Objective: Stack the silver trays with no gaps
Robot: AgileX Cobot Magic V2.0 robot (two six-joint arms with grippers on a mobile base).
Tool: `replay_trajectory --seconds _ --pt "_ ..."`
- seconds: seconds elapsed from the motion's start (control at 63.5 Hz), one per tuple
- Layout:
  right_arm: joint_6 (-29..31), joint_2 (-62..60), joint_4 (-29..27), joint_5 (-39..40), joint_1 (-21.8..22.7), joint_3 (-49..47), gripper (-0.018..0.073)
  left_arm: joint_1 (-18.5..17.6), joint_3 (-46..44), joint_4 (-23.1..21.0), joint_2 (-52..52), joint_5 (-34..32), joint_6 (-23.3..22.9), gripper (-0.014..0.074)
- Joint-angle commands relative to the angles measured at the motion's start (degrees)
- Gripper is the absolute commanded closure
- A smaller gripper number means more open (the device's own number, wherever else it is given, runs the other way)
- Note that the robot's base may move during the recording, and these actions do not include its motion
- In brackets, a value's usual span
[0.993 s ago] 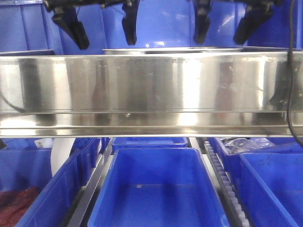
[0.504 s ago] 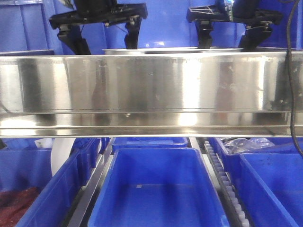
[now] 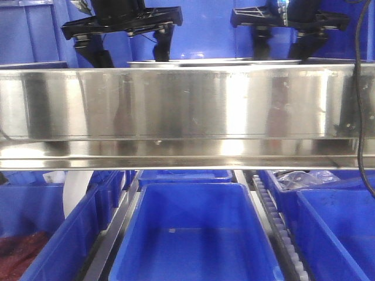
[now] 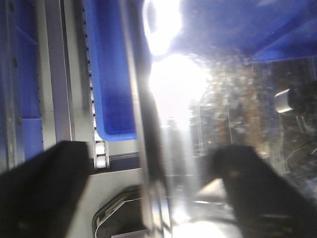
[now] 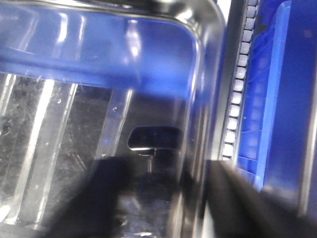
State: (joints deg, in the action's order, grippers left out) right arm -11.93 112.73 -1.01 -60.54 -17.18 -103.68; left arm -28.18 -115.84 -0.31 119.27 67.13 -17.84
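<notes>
Silver tray sits on the upper shelf level behind the brushed-steel shelf front band; the front view shows only its thin rim above the band, so whether it is one tray or several can't be told. Left hand is over the tray's left end, jaws spread wide. In the left wrist view its dark fingers stand either side of the tray's rim, one outside and one over the glare-washed interior; too blurred to tell contact. Right hand is over the tray's right end, also spread wide. Right wrist view: fingers straddle the rim near a rounded corner, one inside the tray, one outside by the roller track. Neither hand grips anything. Blue bin sits below the band, more bins either side.
</notes>
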Motion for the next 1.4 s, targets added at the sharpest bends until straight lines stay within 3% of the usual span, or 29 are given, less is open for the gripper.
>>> replay_trajectory --seconds 0.0,0.063,0.173,0.221,0.425,0.646,0.851,1.182,1.387 --pt "0.3 -3.1 0.4 -0.8 0.3 -1.7 0.0407 0.1 -1.8 0.3 -3.0 -1.4 -0.4 0.0356" --pt "0.3 -3.1 0.4 -1.4 0.3 -1.7 0.052 0.1 -1.8 0.7 -3.0 -1.6 -0.4 0.0465" --pt "0.3 -3.1 0.4 -1.3 0.3 -1.7 0.0505 0.1 -1.8 1.1 -3.0 -1.8 -0.4 0.0657" --pt "0.3 -3.1 0.4 -1.2 0.3 -1.7 0.0504 0.1 -1.8 1.1 -3.0 -1.8 -0.4 0.0626" --pt "0.3 -3.6 0.5 -2.2 0.3 -2.8 0.0504 0.1 -2.9 1.2 -3.0 -0.2 -0.4 0.0641" --pt "0.3 -6.7 0.5 -5.3 0.1 -5.5 0.0504 0.1 -10.7 1.2 -3.0 8.1 0.4 0.0642" --pt "0.3 -11.8 0.5 -6.7 0.0 -6.5 0.0504 -0.7 -14.9 0.8 -5.5 8.1 1.5 0.0641" --pt "0.3 -17.5 0.5 -11.0 -0.1 -6.6 0.0504 -6.0 -14.9 6.1 -10.1 8.1 3.3 0.0641" --pt "0.3 -19.4 0.5 -11.5 -1.7 -6.6 0.0504 -7.8 -12.6 6.7 -12.0 8.1 3.3 0.0641"
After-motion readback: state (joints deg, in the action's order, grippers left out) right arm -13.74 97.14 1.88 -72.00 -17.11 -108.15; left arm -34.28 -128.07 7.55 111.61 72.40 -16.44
